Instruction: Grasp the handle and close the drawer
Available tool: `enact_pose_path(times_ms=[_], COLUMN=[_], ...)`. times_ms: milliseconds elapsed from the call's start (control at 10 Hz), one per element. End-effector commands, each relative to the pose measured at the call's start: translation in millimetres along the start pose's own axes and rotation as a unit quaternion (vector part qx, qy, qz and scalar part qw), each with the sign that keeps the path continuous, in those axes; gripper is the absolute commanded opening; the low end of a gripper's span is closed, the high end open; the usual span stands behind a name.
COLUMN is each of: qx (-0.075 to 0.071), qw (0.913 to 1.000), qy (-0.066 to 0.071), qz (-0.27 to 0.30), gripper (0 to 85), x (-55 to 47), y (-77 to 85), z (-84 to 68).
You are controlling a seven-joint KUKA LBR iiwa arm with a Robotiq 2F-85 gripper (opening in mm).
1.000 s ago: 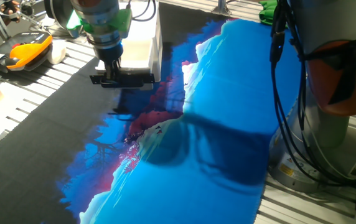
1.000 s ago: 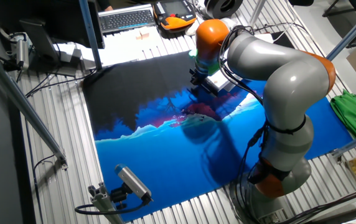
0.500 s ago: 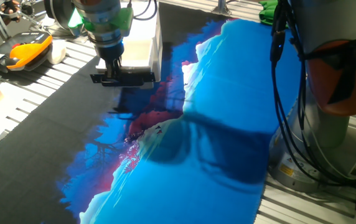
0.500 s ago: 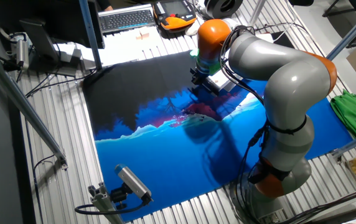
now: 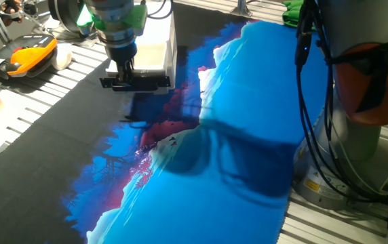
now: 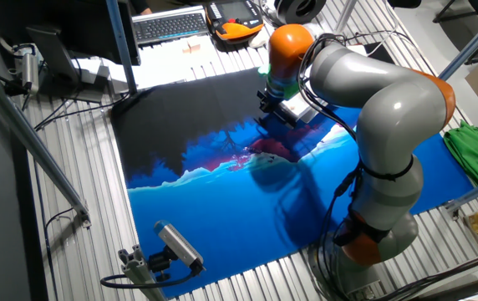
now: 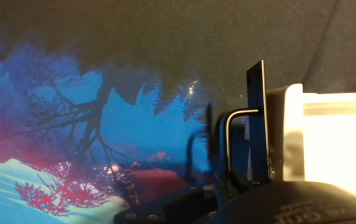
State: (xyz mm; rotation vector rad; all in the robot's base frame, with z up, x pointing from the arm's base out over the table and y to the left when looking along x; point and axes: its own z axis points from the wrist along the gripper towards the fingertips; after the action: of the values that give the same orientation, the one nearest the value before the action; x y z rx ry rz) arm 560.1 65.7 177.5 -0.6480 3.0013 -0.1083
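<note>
Where blue-and-black cloth (image 5: pixel 235 169) covers the slatted table (image 6: pixel 72 242), the end effector (image 5: pixel 125 76) seemingly clamps the handle (image 5: pixel 135 84).

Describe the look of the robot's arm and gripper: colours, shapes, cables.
The arm has fat, rounded silver-grey links with orange bands at the joints. Black cables run loose down its base. Near the hand sits a green ring. The gripper is small, black and narrow.
</note>
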Motion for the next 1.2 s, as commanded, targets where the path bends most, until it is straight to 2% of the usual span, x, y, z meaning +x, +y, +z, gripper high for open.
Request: enact_pose_path(times_ms=[0, 1100], qx=[0.000, -0.004], qw=[1.0000, 1.0000], qy=[-0.001, -0.001], qz=[-0.001, 0.002], gripper=[0.0, 0.0], x=[0.4, 3.7], y=[-1.2, -12.5], z=[0.5, -0.2])
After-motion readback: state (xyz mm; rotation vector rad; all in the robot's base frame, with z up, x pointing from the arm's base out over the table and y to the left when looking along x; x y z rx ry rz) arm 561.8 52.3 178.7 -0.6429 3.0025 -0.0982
